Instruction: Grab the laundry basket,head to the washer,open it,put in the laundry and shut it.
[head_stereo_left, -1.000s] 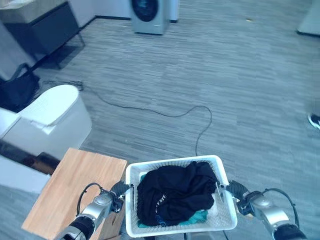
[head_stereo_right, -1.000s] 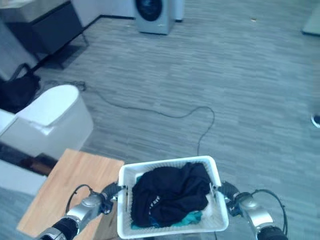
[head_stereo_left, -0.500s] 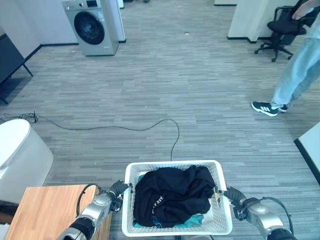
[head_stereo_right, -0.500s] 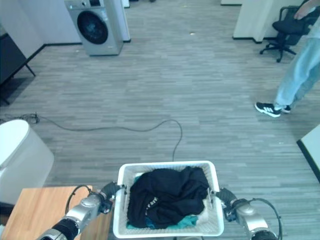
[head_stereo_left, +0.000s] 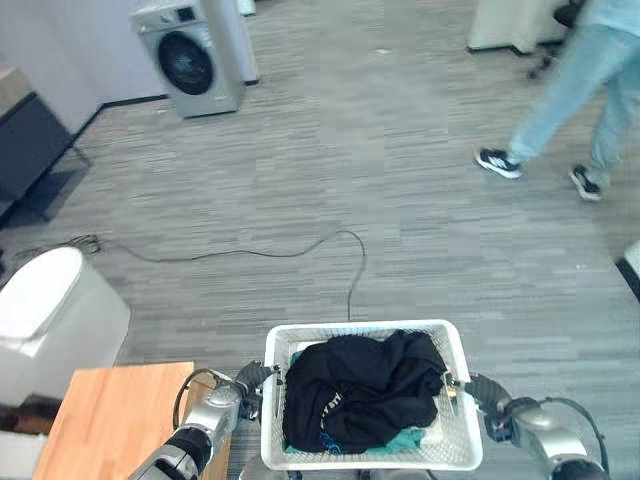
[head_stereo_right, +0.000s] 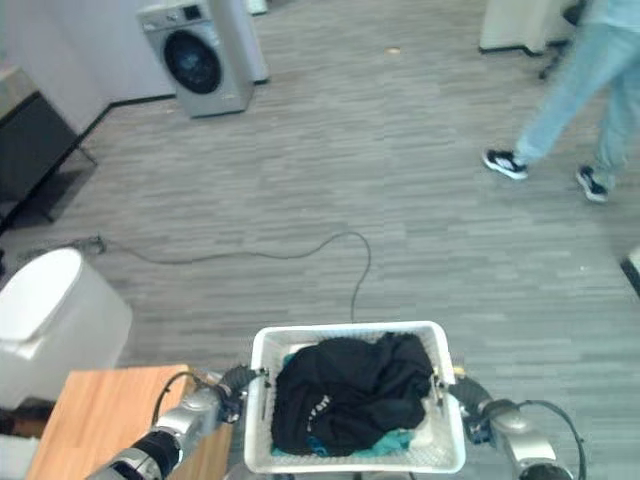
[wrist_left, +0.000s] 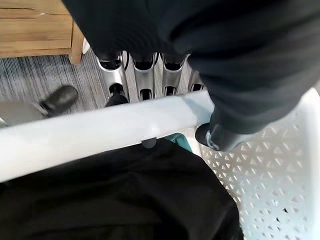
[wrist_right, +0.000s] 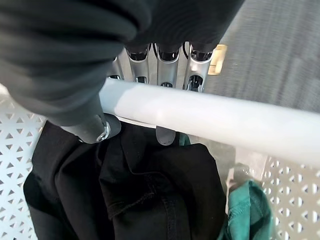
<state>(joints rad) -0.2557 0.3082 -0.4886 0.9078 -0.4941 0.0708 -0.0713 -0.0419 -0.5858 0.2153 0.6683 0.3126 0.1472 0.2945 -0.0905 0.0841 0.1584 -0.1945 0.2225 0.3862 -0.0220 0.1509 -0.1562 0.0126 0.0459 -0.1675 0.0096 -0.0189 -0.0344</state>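
Looking down through the eye views, I see the white laundry basket (head_stereo_left: 371, 455) between both hands, black laundry (head_stereo_left: 360, 388) over something green inside, washer (head_stereo_left: 196, 58) well apart. Left wrist view: left hand (wrist_left: 150, 75) fingers curl round its rim; right wrist view: right hand (wrist_right: 165, 65) clasps the opposite rim

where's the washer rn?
In the left eye view the washer stands far ahead at upper left, against the wall, door shut, well beyond the floor cable and the carried laundry basket.
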